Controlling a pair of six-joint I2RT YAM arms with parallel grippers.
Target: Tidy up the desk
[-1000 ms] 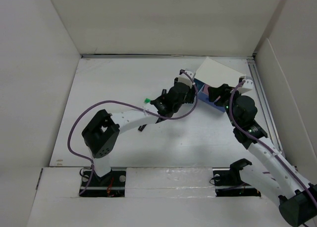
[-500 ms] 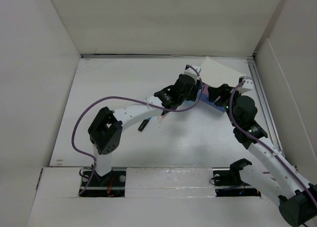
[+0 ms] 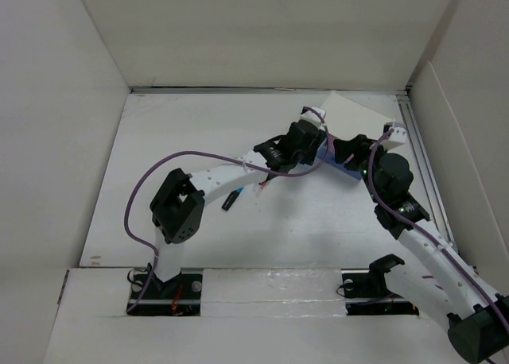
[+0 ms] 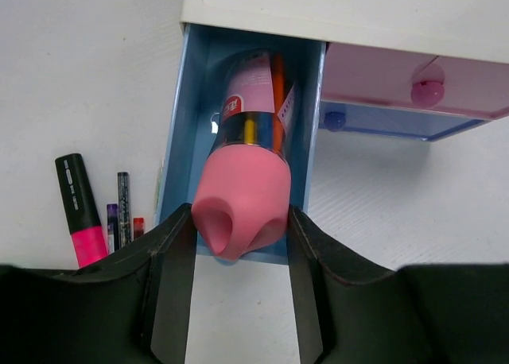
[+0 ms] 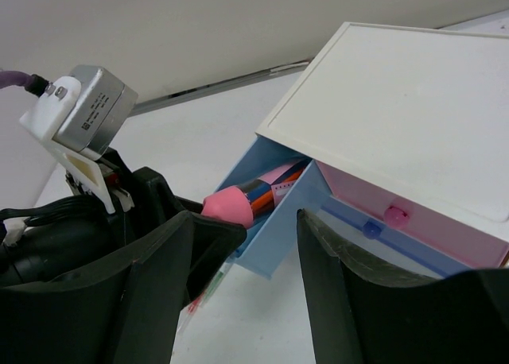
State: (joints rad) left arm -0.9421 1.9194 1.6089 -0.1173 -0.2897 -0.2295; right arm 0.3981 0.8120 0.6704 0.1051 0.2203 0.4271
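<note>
The desk point(image 3: 175, 141) is the wide white tabletop. A small white box point(image 3: 354, 118) stands at its back right with a blue drawer point(image 4: 179, 125) pulled open and a pink drawer point(image 4: 382, 78) beside it. My left gripper point(image 4: 240, 221) is shut on the pink end of a clear pen case point(image 4: 242, 197) holding coloured pens, which lies mostly inside the blue drawer. In the top view the left gripper point(image 3: 316, 145) is at the box front. My right gripper point(image 5: 270, 221) is open and empty, just before the drawer's front corner.
A black and pink highlighter point(image 4: 79, 209) and two thin pens point(image 4: 122, 209) lie on the desk left of the drawer. A black and blue marker also shows in the top view under the left arm. White walls enclose the desk on three sides.
My left arm has lowered its gripper a little, carrying the pen case into the open blue drawer. The right arm has not moved.
</note>
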